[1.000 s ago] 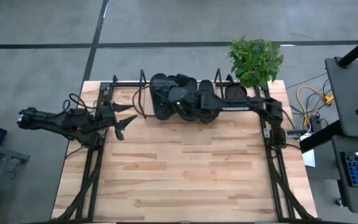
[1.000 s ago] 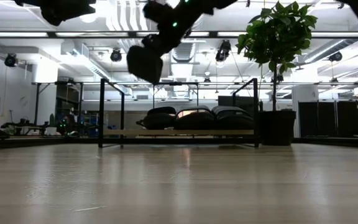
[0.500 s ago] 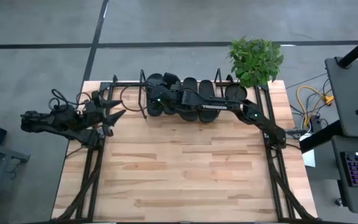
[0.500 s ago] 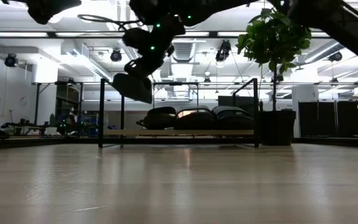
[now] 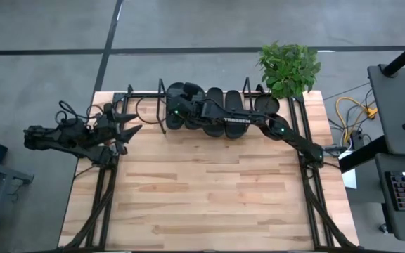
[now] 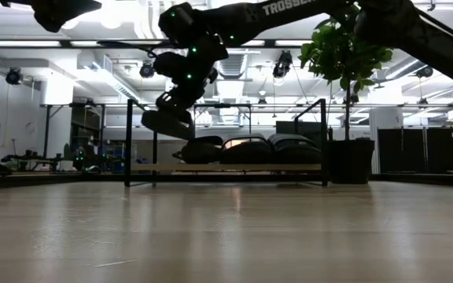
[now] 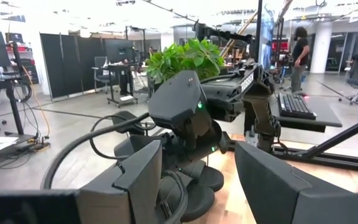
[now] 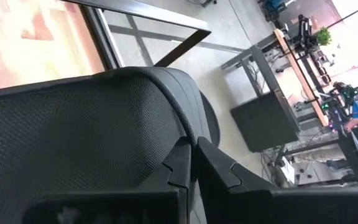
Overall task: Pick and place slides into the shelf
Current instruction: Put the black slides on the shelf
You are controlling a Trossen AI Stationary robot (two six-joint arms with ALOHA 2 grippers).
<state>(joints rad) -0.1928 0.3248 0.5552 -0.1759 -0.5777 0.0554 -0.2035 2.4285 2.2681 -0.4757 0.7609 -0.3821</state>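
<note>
My right gripper [image 6: 181,98] is shut on one black slide [image 6: 167,122], which hangs tilted above the left end of the shelf [image 6: 226,167]. The shelf is a light board between two black wire uprights [image 6: 128,141]. Three more black slides [image 6: 246,149] lie side by side on the board, and in the high view [image 5: 234,104] they fill its middle and right. My left gripper [image 5: 131,130] is open and empty near the table's left edge, pointing at the shelf. My right gripper pinches the edge of the slide's wide strap [image 8: 188,134] between its two fingers [image 8: 179,165]. The fingers come from above, slanting down toward the table's left. The slide hangs below them, tilted and lifted clear of the board.
A green plant [image 5: 288,67] in a black pot [image 6: 351,161] stands just right of the shelf at the far right corner. The bare wooden tabletop [image 5: 209,190] stretches from the shelf to the near edge. My right arm [image 5: 259,125] reaches across in front of the shelf.
My right gripper has carried the slide toward the table's left edge and down, from well above the shelf to just over its left end. The slide has tipped flatter. My left gripper has drawn back toward the table's left edge.
</note>
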